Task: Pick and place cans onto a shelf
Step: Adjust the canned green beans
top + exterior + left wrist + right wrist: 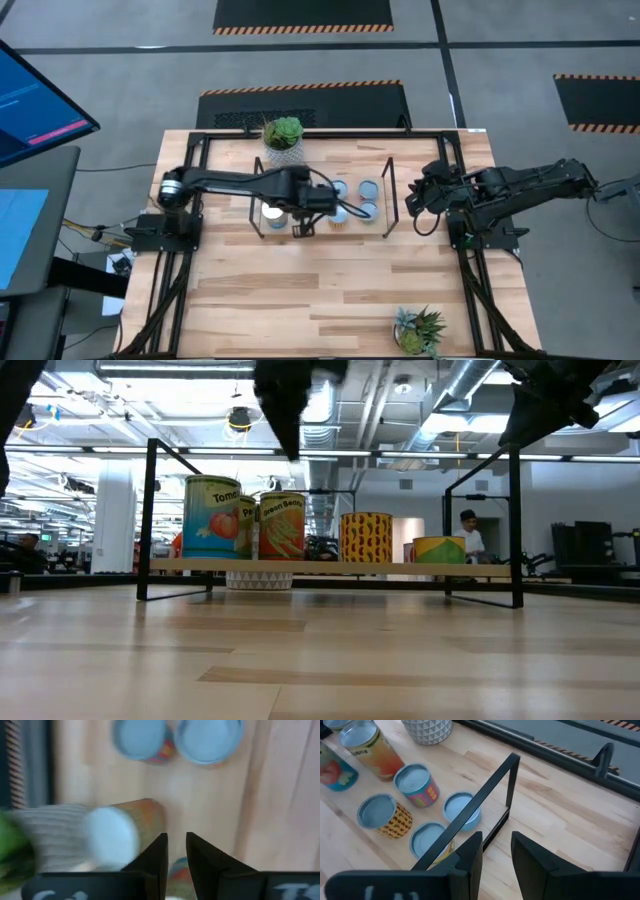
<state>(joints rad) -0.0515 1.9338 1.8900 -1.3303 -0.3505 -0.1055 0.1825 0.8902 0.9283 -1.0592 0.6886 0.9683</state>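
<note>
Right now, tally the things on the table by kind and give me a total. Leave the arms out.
cans: 7 visible in the right wrist view; others may be hidden
potted plants: 2, the second at the table's near edge
shelf: 1
Total: 10

The high view looks straight down from well above, taking in the whole light-wood slatted tabletop and grey floor around it. The low view sits at table-top height, facing level across the boards toward the low light-wood shelf with black wire end frames at mid-frame, with the room behind. The left wrist view hangs close above the shelf, blurred. The right wrist view looks obliquely down from beside it. All four share the short metal cans with pale blue-grey tops.
</note>
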